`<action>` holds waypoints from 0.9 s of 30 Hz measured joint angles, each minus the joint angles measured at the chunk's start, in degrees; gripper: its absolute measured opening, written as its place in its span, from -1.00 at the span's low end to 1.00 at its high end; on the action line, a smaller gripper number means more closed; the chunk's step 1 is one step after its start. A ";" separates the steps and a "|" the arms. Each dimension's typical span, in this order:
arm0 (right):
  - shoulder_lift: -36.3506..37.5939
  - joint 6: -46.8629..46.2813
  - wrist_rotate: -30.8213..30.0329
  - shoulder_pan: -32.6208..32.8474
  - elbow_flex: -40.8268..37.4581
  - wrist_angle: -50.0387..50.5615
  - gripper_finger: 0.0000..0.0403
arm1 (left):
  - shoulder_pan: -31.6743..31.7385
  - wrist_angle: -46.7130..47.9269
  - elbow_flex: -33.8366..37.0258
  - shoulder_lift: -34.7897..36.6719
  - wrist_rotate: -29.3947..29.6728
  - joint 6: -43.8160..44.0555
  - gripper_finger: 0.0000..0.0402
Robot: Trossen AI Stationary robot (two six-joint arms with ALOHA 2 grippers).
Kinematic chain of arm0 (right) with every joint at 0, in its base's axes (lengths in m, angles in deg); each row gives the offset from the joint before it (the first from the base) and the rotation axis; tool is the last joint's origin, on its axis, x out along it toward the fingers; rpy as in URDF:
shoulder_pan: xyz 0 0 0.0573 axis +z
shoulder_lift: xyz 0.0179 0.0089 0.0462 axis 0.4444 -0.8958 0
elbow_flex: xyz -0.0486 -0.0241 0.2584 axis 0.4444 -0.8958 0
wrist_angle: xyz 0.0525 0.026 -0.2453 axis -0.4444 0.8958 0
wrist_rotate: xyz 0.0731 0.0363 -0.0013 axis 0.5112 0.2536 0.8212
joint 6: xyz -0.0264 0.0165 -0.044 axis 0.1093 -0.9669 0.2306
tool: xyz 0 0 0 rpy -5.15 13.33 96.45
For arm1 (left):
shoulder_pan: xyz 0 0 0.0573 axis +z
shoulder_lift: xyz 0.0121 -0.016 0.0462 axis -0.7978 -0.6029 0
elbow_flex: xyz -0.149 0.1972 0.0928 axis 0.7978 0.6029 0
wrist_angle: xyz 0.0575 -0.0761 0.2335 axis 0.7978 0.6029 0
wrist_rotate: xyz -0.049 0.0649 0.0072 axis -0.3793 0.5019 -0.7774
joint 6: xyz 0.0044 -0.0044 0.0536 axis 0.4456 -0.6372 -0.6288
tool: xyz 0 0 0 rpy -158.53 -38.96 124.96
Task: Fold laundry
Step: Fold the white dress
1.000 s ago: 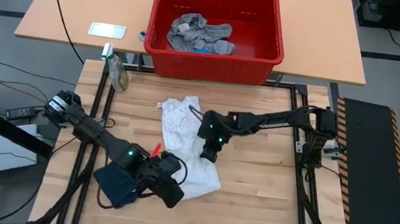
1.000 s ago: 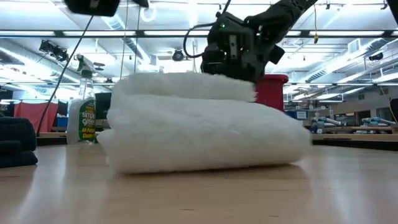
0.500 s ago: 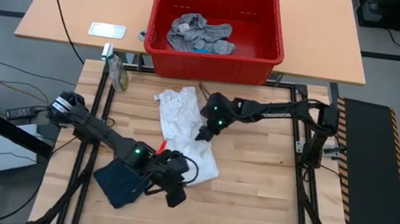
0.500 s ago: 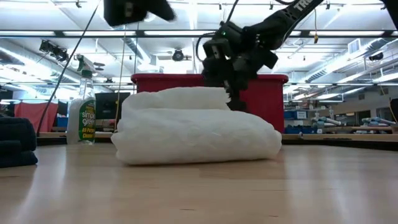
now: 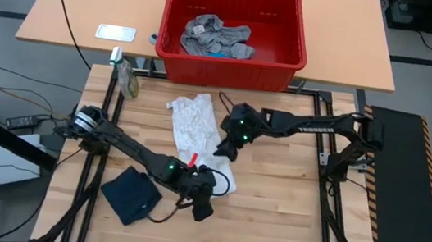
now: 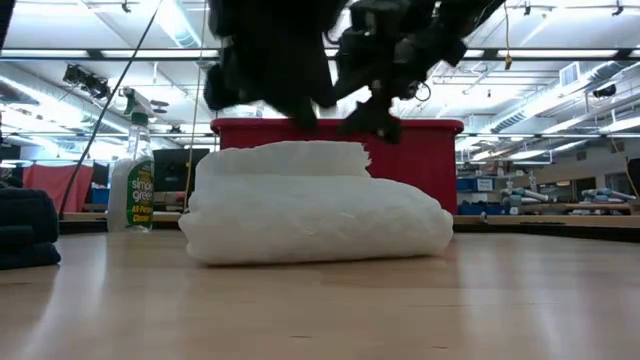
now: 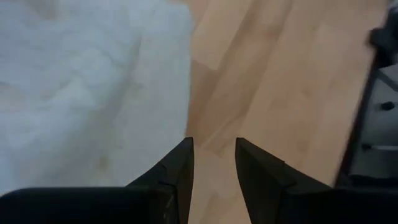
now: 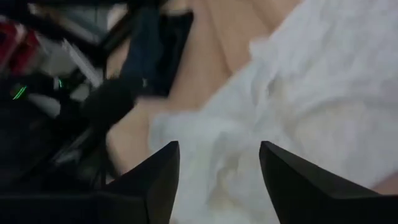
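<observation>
The navy cloth [image 5: 131, 196] lies folded at the desk's [image 5: 270, 219] near left; the left tool [image 5: 204, 208] hovers just off the white cloth's [image 5: 199, 127] near end, fingers slightly parted, holding nothing. The right tool [image 5: 223, 148] is spread over the cloth's middle — released. Flatten the fold evenly before leaving it. The red basket [image 5: 295, 15] beyond holds grey cloth [image 5: 210, 33] — a little blue showing.
</observation>
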 joint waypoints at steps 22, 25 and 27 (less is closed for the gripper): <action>7.45 -4.61 -14.51 9.36 -11.91 -1.61 -0.11 | 15.67 10.54 18.43 18.71 1.89 -0.35 -0.42; 7.27 -2.77 -14.39 10.76 -14.25 -7.86 -0.12 | 18.61 7.15 22.97 24.34 2.06 -1.58 -0.42; 6.98 0.06 -14.38 11.42 -14.92 -11.97 -0.12 | 20.18 6.88 25.83 27.31 1.86 -2.52 -0.42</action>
